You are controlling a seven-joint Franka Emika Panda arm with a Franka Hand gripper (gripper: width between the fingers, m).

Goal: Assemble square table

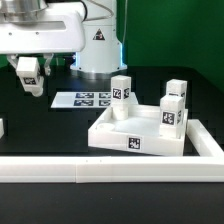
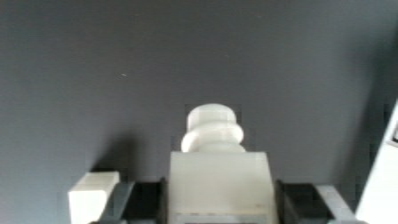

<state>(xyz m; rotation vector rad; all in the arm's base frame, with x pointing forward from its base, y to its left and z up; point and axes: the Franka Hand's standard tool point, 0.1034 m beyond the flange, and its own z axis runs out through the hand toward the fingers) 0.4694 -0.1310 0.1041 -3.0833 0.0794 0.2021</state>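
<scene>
At about nine o'clock in the exterior view, at that view's left edge, a small white piece (image 1: 2,127) lies on the black table (image 1: 60,130); too little of it shows to name it. Above it, near ten o'clock, the gripper (image 1: 30,82) hangs over the table, well apart from the tabletop, with a white tagged part between its fingers. The wrist view settles it: the jaws are pinched on a table leg (image 2: 215,150), its block body between the dark pads and its rounded threaded end pointing away from the camera over bare table.

Toward the centre, at about twelve o'clock, the marker board (image 1: 83,99) lies flat. Right of centre, near four o'clock, the square tabletop (image 1: 140,135) sits upside down with three legs standing in its corners: one at its far left (image 1: 121,97), one at the far right (image 1: 177,94), one nearer on the right (image 1: 170,116). The white border rail (image 1: 110,170) runs along six o'clock.

The step in hand looks like carrying the fourth leg. Next, I judge, the arm must travel toward the exterior view's right, turn the threaded end down over the free near-left corner socket, seat it and screw it in.
</scene>
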